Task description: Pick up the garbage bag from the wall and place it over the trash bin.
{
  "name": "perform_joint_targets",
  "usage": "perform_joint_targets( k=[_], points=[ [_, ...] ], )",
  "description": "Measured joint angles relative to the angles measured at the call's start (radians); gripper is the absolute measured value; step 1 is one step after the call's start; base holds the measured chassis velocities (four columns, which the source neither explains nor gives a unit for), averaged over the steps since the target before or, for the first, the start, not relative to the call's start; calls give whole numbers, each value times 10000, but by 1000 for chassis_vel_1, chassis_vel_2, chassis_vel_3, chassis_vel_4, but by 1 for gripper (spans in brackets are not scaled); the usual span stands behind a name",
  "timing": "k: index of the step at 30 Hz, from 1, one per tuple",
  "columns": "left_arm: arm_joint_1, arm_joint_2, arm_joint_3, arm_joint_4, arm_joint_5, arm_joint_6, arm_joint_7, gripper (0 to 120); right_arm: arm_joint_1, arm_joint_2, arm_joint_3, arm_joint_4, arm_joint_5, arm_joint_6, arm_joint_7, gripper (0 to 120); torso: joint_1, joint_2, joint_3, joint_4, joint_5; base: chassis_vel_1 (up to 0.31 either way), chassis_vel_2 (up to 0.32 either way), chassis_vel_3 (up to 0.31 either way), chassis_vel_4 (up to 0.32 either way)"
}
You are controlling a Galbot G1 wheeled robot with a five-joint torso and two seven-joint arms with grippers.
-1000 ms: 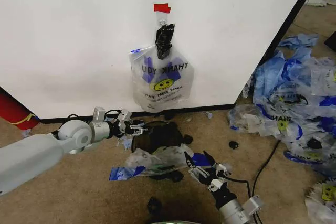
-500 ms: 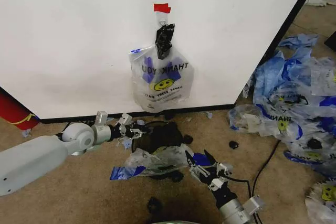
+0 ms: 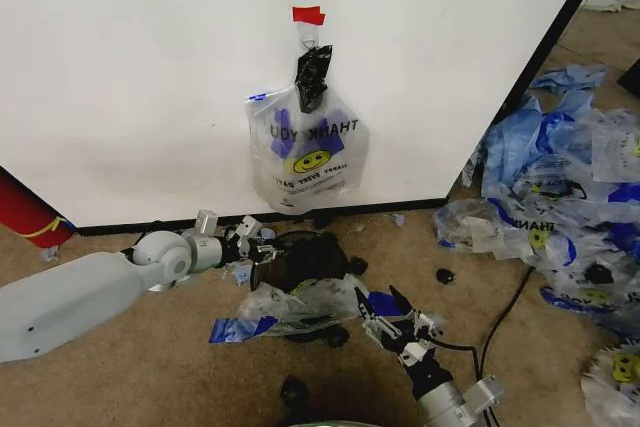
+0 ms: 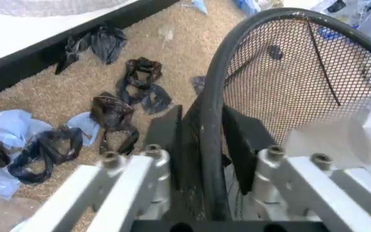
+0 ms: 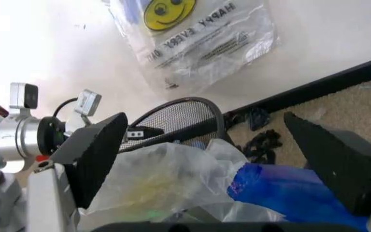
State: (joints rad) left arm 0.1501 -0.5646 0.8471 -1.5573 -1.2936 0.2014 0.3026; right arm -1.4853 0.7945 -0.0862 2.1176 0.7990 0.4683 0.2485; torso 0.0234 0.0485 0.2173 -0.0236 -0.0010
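Behind the crumpled garbage bag [image 3: 300, 307], most of the trash bin [image 3: 300, 257].

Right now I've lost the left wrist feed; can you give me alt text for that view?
The left gripper has its fingers straddling the rim of the trash bin, one inside the black mesh wall and one outside. Beyond lie beige carpet with scraps of black plastic, the wall with its black base strip, and a clear bag edge over the bin.

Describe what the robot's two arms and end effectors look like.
Left arm: thick, smooth, light grey shell ending in a rounded silver wrist. Left end effector: silver metal links, black pads. Right arm: slimmer, silver-grey, a black cable beside it. Right end effector: silver frame, black wedge-shaped fingers.
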Motion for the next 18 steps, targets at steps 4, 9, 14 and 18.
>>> perform_joint_targets(
  k=[4, 9, 14, 18],
  points=[
    [207, 26, -120, -96, -30, -206, -357, 7, 40, 10, -14, -53, -18, 4, -1, 91, 0, 0, 0, 0, 0, 0, 0, 0, 0],
    [762, 244, -714, -398, -142, -230, -739, 2, 62, 3, -24, -60, -26, 5, -2, 90, 0, 0, 1, 0, -1, 0, 0, 0, 0],
    [2292, 661, -2567, -1300, -725, -130, -1682, 2, 73, -35, -17, -51, -28, 5, 5, 88, 0, 0, 0, 1, 0, 0, 0, 0, 0],
    [3379, 913, -3685, -2138, -1321, -49, -2514, 2, 95, -58, -25, -45, -27, 5, 7, 87, -1, 0, 0, 0, -1, 0, 0, 0, 0]
  ],
)
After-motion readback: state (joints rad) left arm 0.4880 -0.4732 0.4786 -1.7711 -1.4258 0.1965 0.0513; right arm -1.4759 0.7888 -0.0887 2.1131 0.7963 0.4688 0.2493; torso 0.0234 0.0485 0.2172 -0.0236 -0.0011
